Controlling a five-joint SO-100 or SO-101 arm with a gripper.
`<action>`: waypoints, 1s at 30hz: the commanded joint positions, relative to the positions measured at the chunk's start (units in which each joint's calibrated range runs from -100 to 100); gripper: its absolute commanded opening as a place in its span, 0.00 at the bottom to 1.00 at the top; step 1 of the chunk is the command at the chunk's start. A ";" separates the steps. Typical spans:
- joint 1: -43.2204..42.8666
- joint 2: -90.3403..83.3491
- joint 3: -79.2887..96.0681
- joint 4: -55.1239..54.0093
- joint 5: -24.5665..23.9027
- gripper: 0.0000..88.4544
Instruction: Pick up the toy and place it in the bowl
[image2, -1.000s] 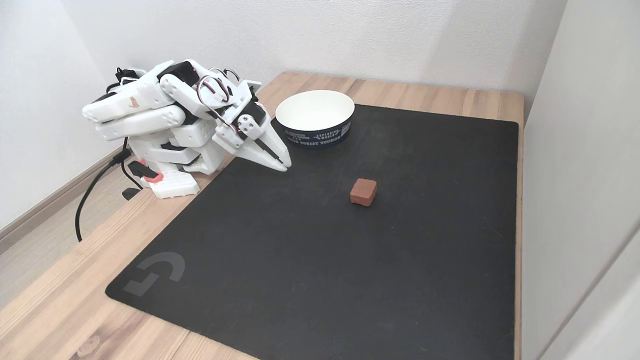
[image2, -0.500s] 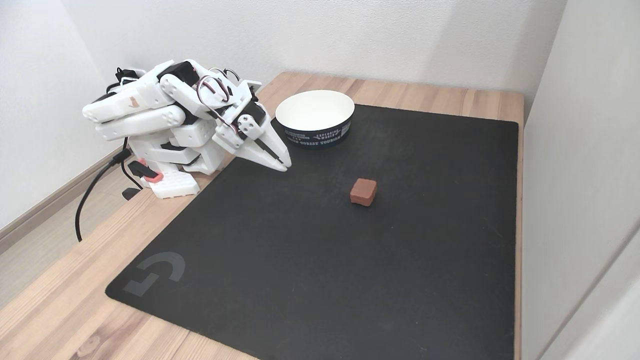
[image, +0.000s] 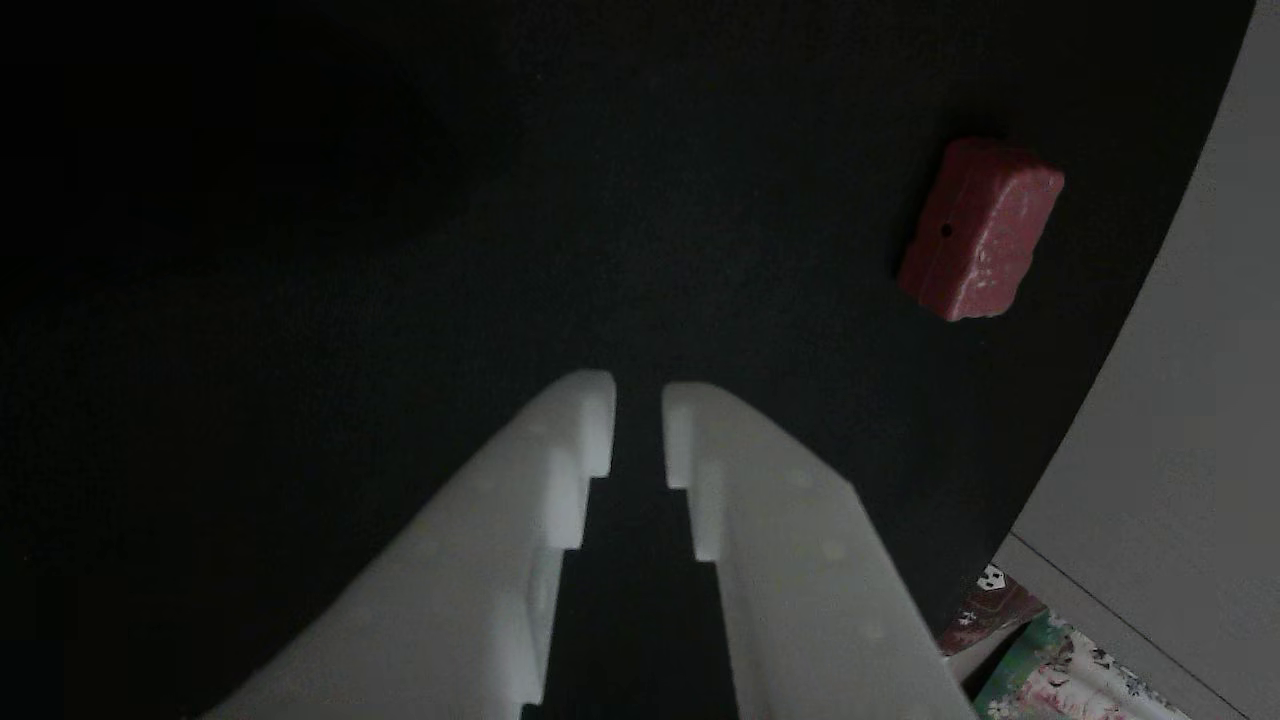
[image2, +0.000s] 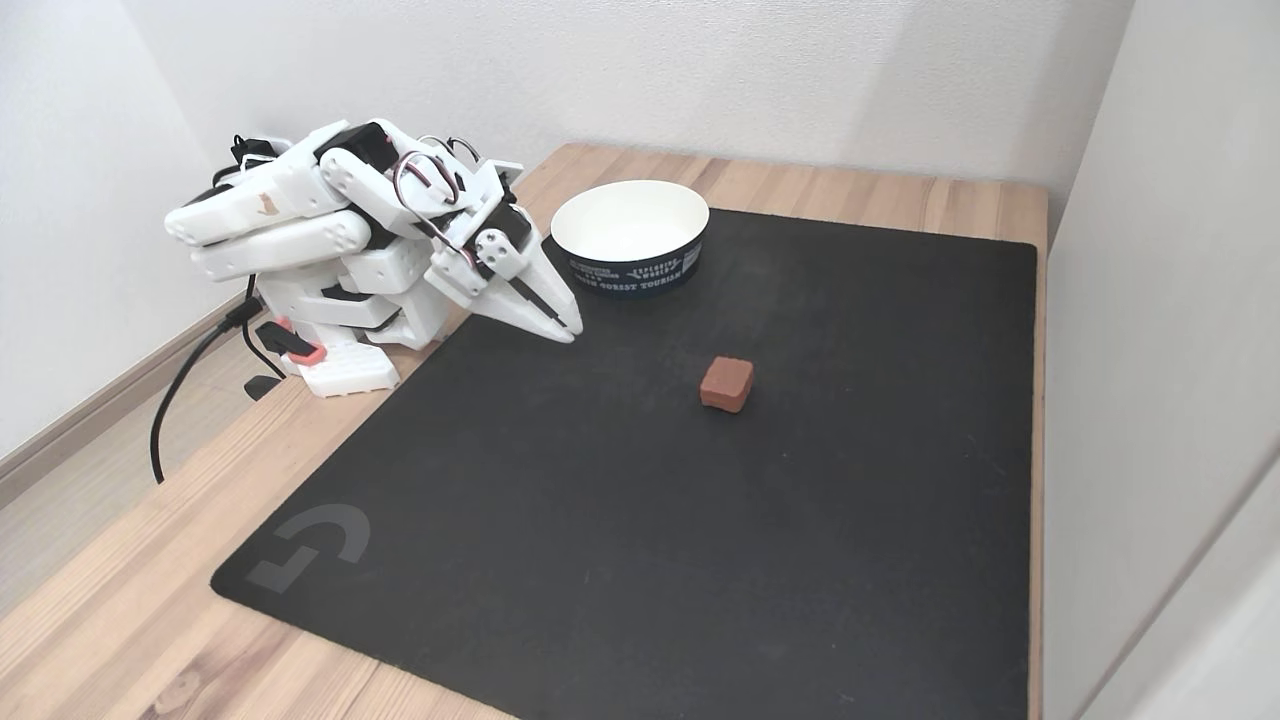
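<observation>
The toy (image2: 726, 384), a small dark-red rounded block, lies on the black mat right of centre in the fixed view. In the other view the toy (image: 980, 230) sits at the upper right, its tiny black hole facing left. The bowl (image2: 640, 268), white inside with a dark printed outer wall, stands at the mat's far left corner. My gripper (image2: 570, 330) hangs folded low over the mat's left edge, in front of the bowl and well left of the toy. In the other view the gripper (image: 638, 415) has its white fingers nearly together, holding nothing.
The black mat (image2: 650, 550) covers most of the wooden table (image2: 120, 610). A pale wall panel (image2: 1150, 350) runs along the table's right edge. The arm's base (image2: 340, 365) and a black cable (image2: 180, 390) sit at the left edge.
</observation>
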 joint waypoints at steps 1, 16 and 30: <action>0.29 -0.50 -1.72 -0.45 0.19 0.03; 0.45 -0.50 -1.72 -0.53 0.19 0.03; 0.54 16.34 -15.78 -10.10 0.04 0.03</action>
